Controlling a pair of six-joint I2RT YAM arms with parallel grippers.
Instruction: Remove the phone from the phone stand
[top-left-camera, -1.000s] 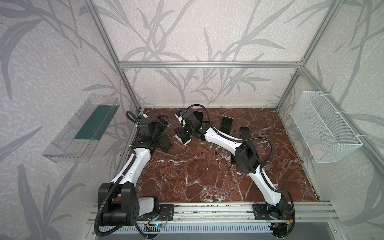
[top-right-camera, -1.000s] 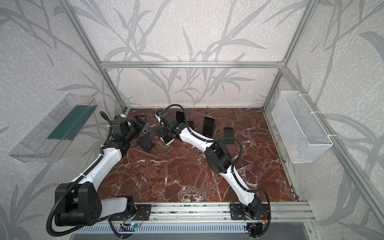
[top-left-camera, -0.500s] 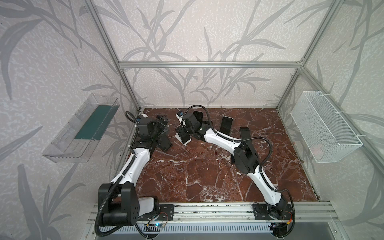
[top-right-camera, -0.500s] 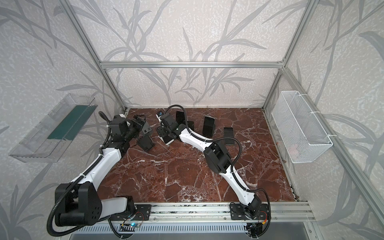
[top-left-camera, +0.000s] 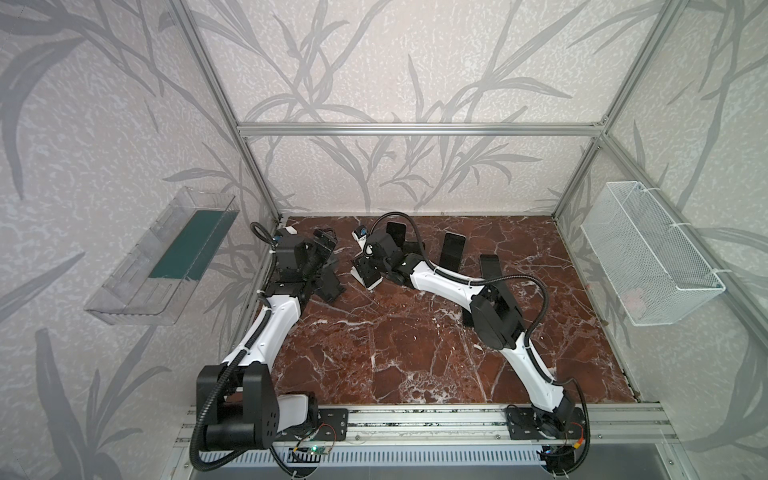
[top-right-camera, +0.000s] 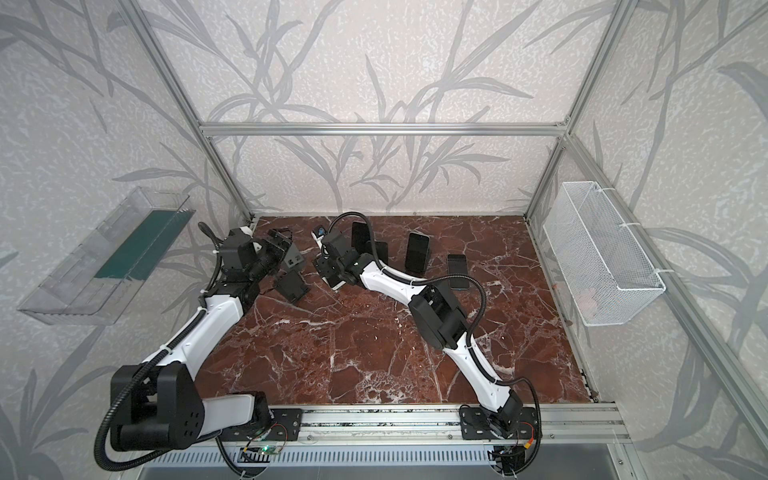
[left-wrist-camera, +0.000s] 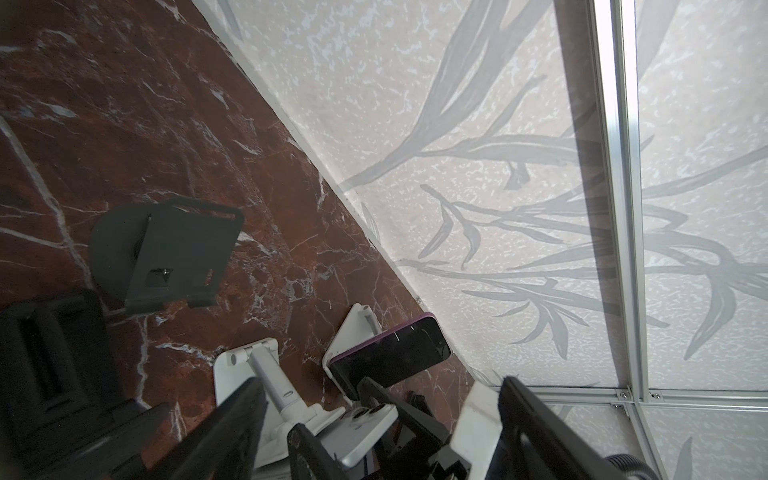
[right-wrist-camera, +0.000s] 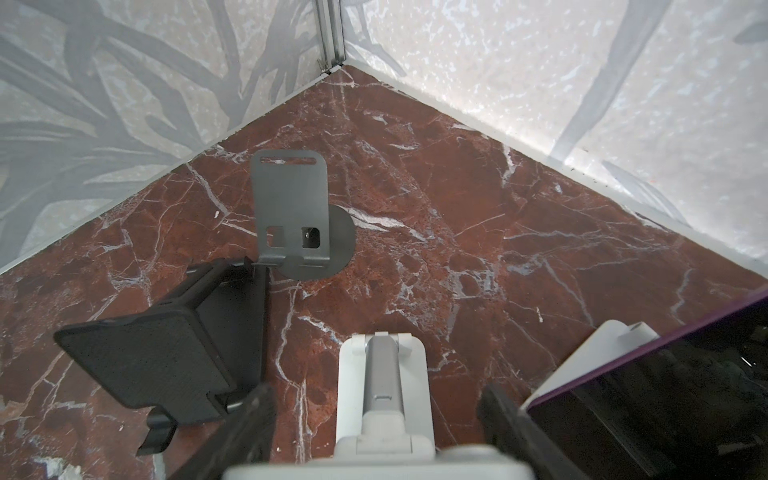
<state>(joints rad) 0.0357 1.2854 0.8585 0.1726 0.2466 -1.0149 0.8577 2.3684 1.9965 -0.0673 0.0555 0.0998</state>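
The right end effector has just closed. A second ago its jaws stood wide, and now both fingers press on the side edges of the white phone. That phone appears still seated on the white phone stand, whose grey stem rises from a white base on the desk. The grasp looks made and the lift not yet begun, so the next move is probably a pull up and away from the cradle lip.

The left end effector hangs just beside, its jaws wide and empty, placed as if to steady the stand. Farther out are a purple-edged phone propped on another white stand, a grey metal stand and a black stand.
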